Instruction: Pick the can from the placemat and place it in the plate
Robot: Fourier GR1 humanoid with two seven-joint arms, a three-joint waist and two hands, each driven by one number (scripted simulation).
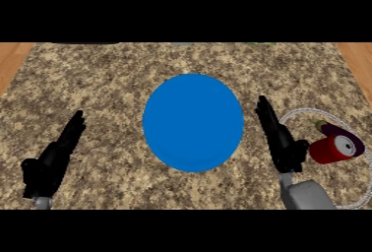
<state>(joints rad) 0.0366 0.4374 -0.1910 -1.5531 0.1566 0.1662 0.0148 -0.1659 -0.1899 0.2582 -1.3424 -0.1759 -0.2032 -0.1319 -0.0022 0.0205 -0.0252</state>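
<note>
**Can waits upright, right of the plate**

The granite counter (109, 74) fills the view, with the blue plate (193, 123) at its middle. At the right a pale placemat (305, 112) holds the red can (333, 150), standing beside a dark eggplant (335, 130). The right hand (280, 138), fingers straight, stands just left of it; the left hand (54, 155) rests open, far left. The can looks light, stiff, slick and prone to roll: grasp across its round body.

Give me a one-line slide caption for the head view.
Right hand open beside the red can standing on the placemat, blue plate at center, left hand open.
</note>
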